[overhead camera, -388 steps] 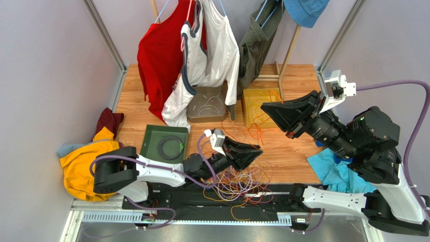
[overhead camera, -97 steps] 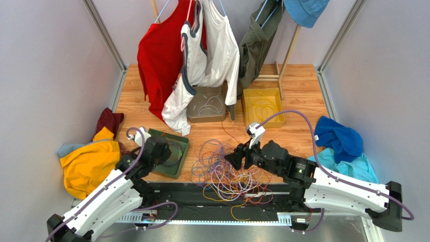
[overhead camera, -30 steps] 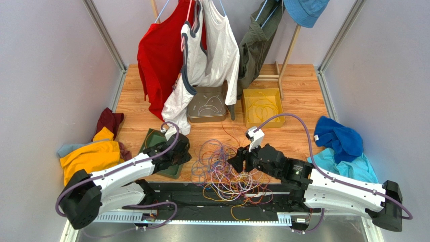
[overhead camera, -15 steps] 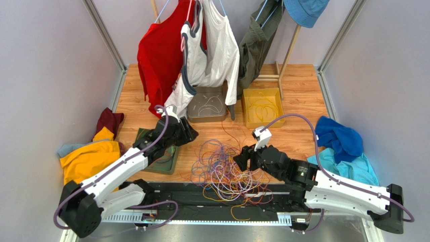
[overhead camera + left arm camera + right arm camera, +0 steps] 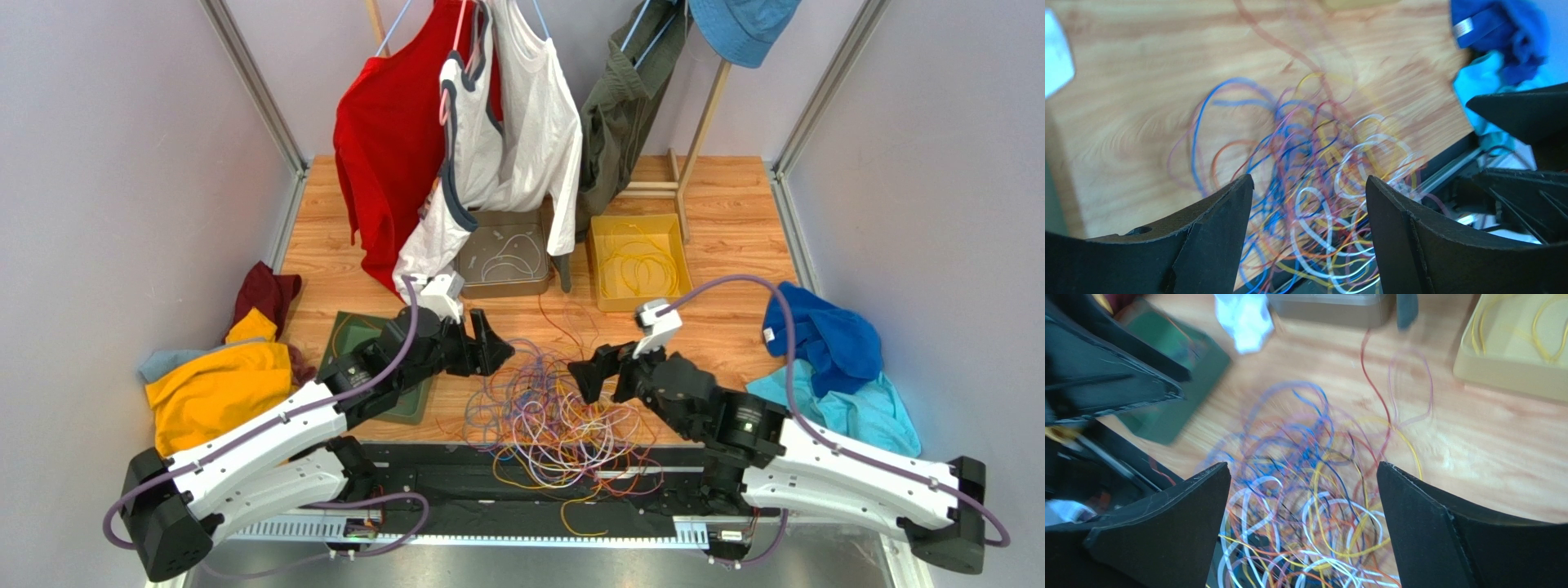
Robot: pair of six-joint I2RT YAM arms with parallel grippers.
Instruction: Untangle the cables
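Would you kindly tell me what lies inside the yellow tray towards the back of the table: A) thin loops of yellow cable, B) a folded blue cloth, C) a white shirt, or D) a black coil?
A: yellow cable loops lie inside the yellow tray, as the top and right wrist views show.

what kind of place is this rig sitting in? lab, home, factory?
Most likely a lab data-collection booth, not a home: plain grey walls with metal frame posts, and a wooden tabletop staged with props, namely hung clothes, sorting trays and the cables.
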